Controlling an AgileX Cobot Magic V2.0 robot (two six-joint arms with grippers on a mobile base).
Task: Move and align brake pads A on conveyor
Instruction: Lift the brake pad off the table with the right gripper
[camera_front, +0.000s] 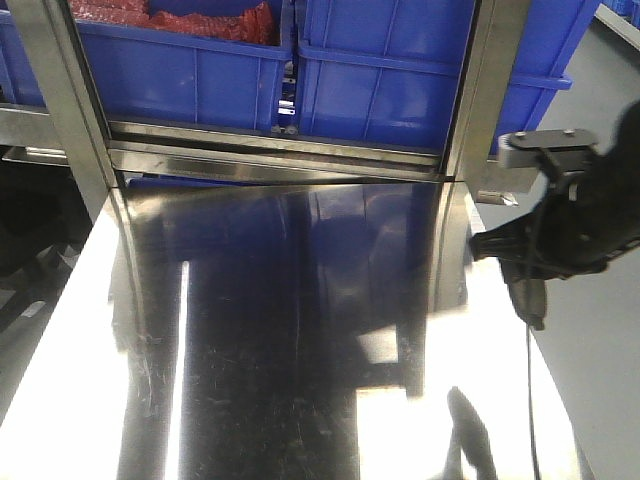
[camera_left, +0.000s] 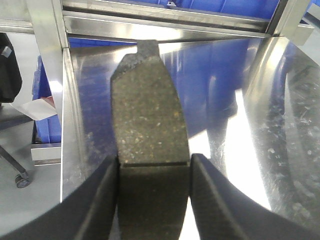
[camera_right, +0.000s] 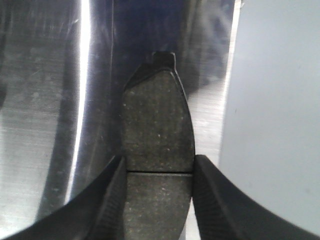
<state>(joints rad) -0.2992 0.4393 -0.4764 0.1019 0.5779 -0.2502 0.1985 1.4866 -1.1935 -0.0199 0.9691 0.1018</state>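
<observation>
My left gripper (camera_left: 154, 167) pinches a brake pad (camera_left: 147, 115) over the shiny bench (camera_left: 260, 130); my right gripper (camera_right: 158, 170) pinches a second brake pad (camera_right: 157, 125) near the bench's edge, beside the grey floor (camera_right: 272, 100).

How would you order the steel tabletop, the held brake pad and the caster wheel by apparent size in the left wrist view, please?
1. steel tabletop, covering the widest area.
2. brake pad, enlarged by nearness to the camera.
3. caster wheel, tiny and farther off, so true size is unsure.
</observation>
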